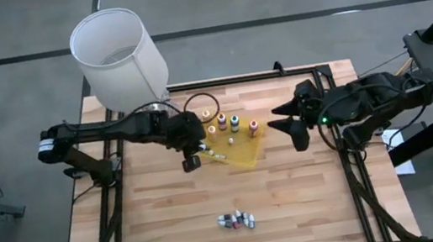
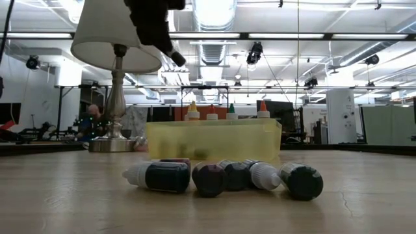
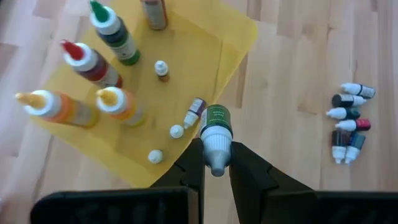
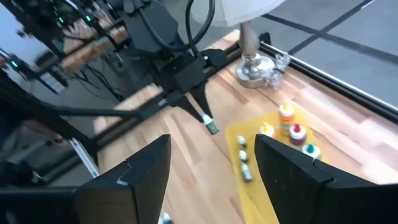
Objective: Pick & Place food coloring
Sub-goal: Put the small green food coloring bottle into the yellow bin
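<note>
A small green-labelled vial [image 3: 216, 127] w/ a pale cap is sitting pinched between the fingers of the left claw [image 3: 216, 163], which is nearly shut on it, hanging above the near edge of the yellow tray [image 3: 230, 37]. In the right wrist view the same vial [image 4: 210, 125] is pointing down off that claw's tip.

On the tray, the taller squeeze bottles are standing upright: green-tipped [image 3: 113, 32], red-tipped [image 3: 87, 62], two orange/yellow ones [image 3: 119, 104] [image 3: 53, 107], plus a brownish one [image 3: 154, 12] at the far side. A few tiny vials are resting on the tray too, one lying on its side [image 3: 194, 114], others showing only pale caps [image 3: 176, 131].

Well apart from the tray, nr the front of the worktop [image 1: 296, 203], a cluster of mixed-colour vials [image 1: 236, 219] is lying on its side, touching or nearly so.

The right claw [image 1: 289, 123] is hovering beside the tray's right edge, fingers partly open, holding nothing.

A white-shaded lamp [image 1: 118, 54] is standing at the worktop's back left corner.
</note>
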Robot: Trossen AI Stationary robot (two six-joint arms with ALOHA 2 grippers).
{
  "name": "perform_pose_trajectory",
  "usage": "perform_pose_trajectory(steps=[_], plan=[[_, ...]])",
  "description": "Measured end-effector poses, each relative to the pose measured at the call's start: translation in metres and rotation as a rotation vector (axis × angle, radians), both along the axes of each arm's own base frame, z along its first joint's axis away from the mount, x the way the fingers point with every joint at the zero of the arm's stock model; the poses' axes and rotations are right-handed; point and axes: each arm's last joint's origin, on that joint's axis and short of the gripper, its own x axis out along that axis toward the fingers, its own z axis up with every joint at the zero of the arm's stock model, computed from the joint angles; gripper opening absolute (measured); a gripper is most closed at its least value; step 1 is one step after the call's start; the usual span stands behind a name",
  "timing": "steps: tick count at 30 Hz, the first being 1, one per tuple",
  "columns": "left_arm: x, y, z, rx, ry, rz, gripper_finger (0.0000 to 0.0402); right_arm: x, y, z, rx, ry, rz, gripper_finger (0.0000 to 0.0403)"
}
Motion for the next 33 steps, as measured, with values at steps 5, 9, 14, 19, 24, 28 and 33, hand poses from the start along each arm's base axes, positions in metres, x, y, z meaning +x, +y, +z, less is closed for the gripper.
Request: perform_pose_trajectory(steps=[5,9,14,19,24,28,33], plan=[[0.026,0.001,-0.012,-0.062,0.043,0.006,0.0028,-0.010,-0.003,-0.005,-0.027,0.082,0.006,0.0224],[0.051,0.004,-0.015,-0.080,0.068,0.040,0.0028,-0.015,-0.005,-0.009,-0.065,0.142,0.019,0.0224],[0.079,0.015,-0.011,-0.074,0.111,0.059,0.0028,-0.017,-0.005,-0.011,-0.082,0.181,0.025,0.0224],[0.094,0.033,-0.016,-0.045,0.221,0.046,0.0028,-0.017,-0.005,-0.012,-0.090,0.185,0.032,0.0224],[0.103,0.048,-0.025,-0.038,0.266,0.050,0.0028,-0.018,-0.005,-0.011,-0.089,0.182,0.032,0.0224],[0.107,0.056,-0.038,-0.043,0.300,0.066,0.0028,-0.018,-0.005,-0.011,-0.082,0.181,0.027,0.0224],[0.116,0.056,-0.059,-0.042,0.355,0.042,0.0028,-0.018,-0.005,-0.011,-0.073,0.176,0.016,0.0224]])
